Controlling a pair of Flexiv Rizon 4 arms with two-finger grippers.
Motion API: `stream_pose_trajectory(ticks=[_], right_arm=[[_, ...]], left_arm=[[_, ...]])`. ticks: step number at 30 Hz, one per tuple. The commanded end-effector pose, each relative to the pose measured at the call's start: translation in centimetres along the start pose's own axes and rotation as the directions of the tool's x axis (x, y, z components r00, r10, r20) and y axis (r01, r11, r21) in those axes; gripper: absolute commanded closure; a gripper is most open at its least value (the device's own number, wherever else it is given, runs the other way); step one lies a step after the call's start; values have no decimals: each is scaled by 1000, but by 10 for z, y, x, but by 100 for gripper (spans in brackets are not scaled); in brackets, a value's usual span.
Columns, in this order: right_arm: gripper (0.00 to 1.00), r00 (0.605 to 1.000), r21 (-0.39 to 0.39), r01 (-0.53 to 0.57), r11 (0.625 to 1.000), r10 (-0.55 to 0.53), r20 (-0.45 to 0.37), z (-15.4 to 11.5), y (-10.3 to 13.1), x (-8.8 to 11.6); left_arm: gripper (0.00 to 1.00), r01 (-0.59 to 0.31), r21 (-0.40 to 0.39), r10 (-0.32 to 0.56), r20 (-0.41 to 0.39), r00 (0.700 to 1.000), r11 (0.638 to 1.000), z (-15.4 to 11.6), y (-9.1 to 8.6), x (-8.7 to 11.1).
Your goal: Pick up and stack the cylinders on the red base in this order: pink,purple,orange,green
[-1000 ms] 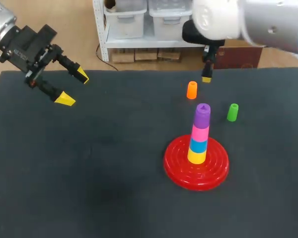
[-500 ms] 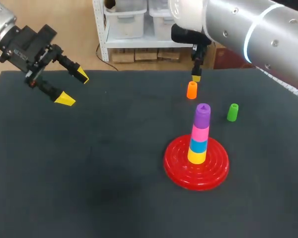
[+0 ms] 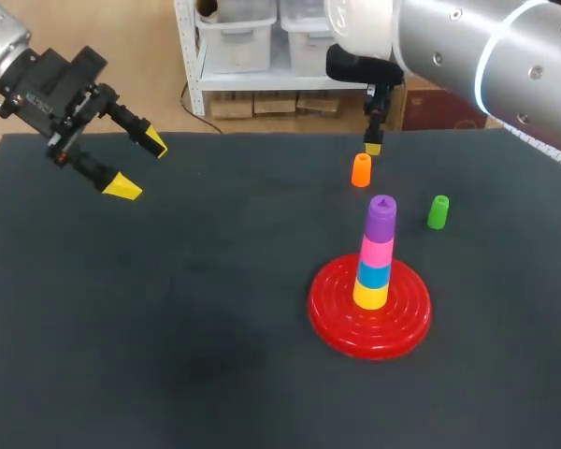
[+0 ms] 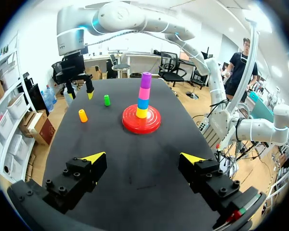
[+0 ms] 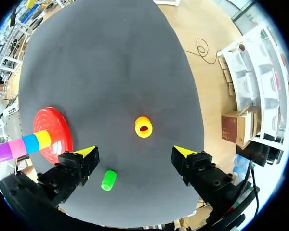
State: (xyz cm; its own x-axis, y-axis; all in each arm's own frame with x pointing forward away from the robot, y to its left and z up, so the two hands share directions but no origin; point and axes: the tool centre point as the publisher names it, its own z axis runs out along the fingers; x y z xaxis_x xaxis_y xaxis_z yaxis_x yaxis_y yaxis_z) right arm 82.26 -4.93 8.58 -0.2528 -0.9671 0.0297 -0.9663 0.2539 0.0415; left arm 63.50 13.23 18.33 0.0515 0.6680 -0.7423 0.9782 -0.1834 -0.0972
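On the red base [image 3: 329,323] stands a stack: yellow, blue, pink [image 3: 377,251] and purple [image 3: 381,215] on top. The orange cylinder [image 3: 361,170] stands upright behind the base, with the green cylinder [image 3: 438,212] to its right. My right gripper [image 3: 373,142] hovers open just behind and above the orange cylinder; in the right wrist view the orange cylinder [image 5: 143,127] lies ahead of the empty right gripper [image 5: 136,153], with the green cylinder [image 5: 108,180] beside one finger. My left gripper [image 3: 138,165] hangs open and empty over the far left; in its own view the left gripper [image 4: 142,158] faces the base [image 4: 154,126].
The black mat [image 3: 168,309] covers the whole table. Nothing else lies on it; the left half and the front carry no objects.
My right arm swung to the left, bringing its gripper from right of the orange cylinder to just behind it. The left arm and all cylinders kept still.
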Motion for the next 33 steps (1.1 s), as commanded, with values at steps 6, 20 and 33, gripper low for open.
stream_pose_trajectory(ticks=[6, 20, 33], right_arm=[[0, 1000, 26, -4, 1000, 5, -10, 9, -4, -1], [0, 1000, -13, 10, 1000, -10, 3, 39, -1, -9], [8, 1000, -32, -20, 999, 20, 0, 55, -8, -11]], left_arm=[[0, -1, 5, 1, -1, 1000, 1000, -1, 2, 1], [0, -1, 5, 1, -1, 1000, 1000, -1, 2, 1], [0, -1, 5, 1, -1, 1000, 1000, -1, 2, 1]])
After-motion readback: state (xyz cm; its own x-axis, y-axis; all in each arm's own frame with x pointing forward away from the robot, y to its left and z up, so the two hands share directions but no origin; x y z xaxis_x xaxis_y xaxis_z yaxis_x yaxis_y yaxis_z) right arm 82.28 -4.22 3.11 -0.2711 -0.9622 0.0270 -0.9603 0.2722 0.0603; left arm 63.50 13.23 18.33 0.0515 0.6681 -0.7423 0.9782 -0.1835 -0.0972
